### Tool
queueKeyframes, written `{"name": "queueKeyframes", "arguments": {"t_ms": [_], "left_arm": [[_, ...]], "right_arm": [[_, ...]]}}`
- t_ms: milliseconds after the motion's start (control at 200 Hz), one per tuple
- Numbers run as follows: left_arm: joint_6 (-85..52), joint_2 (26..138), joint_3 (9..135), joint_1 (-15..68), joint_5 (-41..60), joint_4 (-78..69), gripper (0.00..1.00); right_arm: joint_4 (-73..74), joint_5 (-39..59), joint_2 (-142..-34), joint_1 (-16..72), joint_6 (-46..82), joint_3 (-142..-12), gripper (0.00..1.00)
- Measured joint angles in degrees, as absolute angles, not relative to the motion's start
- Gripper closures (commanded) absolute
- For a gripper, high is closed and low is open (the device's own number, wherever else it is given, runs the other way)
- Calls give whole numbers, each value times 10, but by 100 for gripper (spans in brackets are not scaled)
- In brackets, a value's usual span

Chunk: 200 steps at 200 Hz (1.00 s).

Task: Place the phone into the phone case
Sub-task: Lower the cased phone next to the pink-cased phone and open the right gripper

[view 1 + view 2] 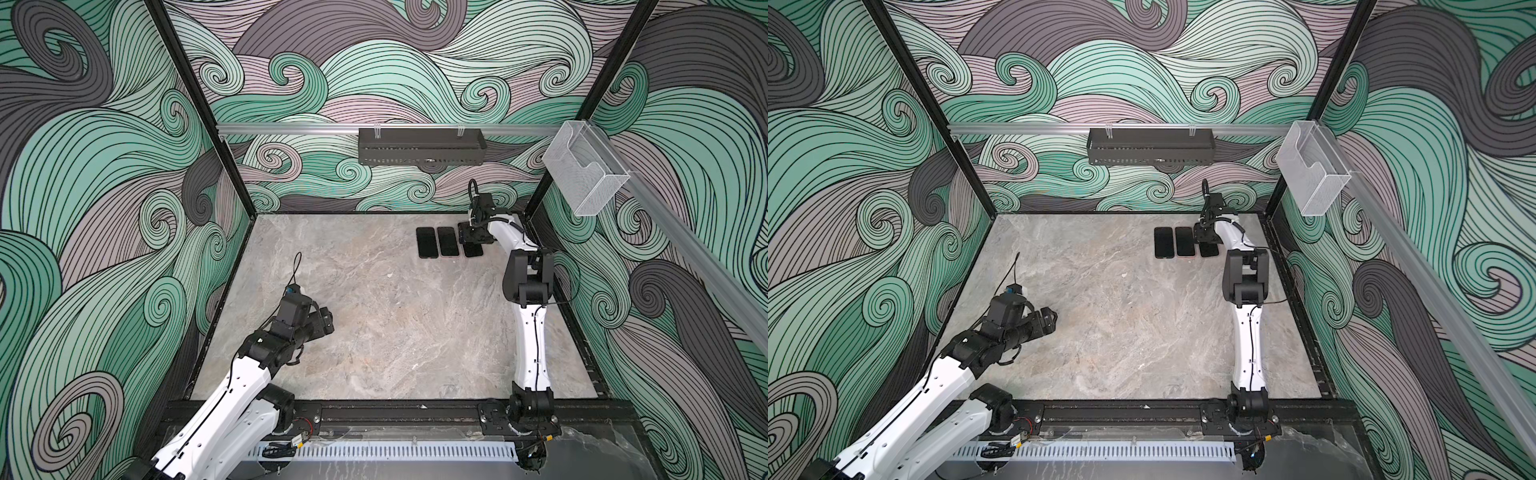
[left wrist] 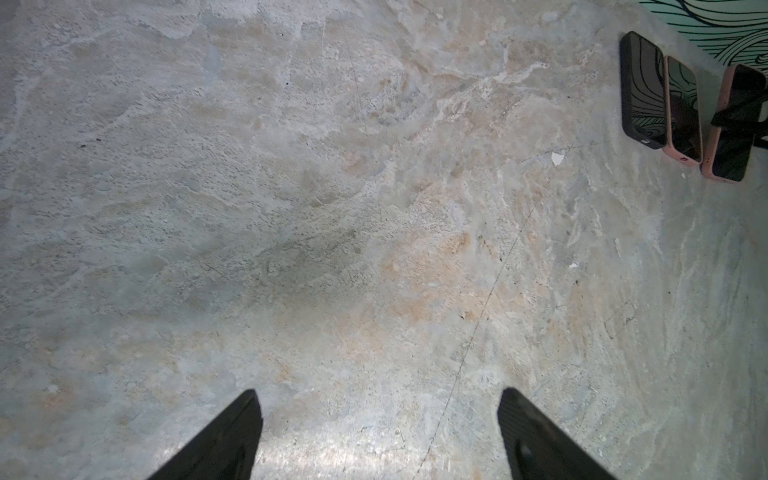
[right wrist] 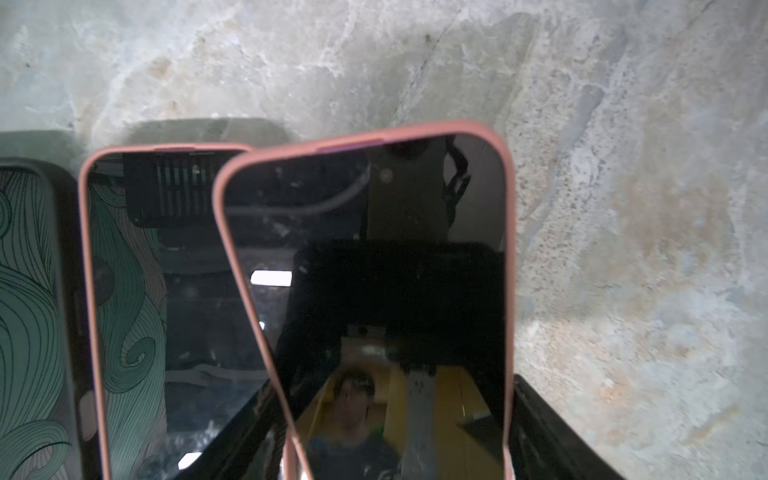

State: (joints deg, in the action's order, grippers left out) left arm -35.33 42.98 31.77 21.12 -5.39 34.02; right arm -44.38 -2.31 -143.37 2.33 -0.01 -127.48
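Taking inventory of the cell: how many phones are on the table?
3, in a row near the back wall: black-cased phone at the left end, pink-cased phone in the middle, second pink-cased phone at the right end, between the right gripper's fingers. None seem hidden.

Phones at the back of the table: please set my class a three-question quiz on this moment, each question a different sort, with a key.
1. True or false: the left gripper is open and empty.
2. How many phones lie in the row?
3. The right gripper is at which phone? A black-cased; B middle; C pink-cased end phone.
Key: 1 true; 2 three; 3 C.
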Motion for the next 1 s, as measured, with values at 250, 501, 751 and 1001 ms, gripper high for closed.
{"name": "queueKeyframes", "arguments": {"t_ms": [250, 501, 751, 1001], "left_arm": [[-349, 437, 329, 211, -54, 340, 9], [-349, 442, 329, 211, -54, 341, 9], [-349, 442, 329, 211, -54, 341, 9], [-349, 442, 329, 211, -53, 341, 9]], "right_arm": [[-450, -13, -1444, 21, 3, -1277, 62], [-457, -4, -1449, 17, 15, -1286, 59], [-460, 0, -1470, 15, 28, -1307, 52], [-460, 0, -1472, 13, 41, -1311, 44]]}}
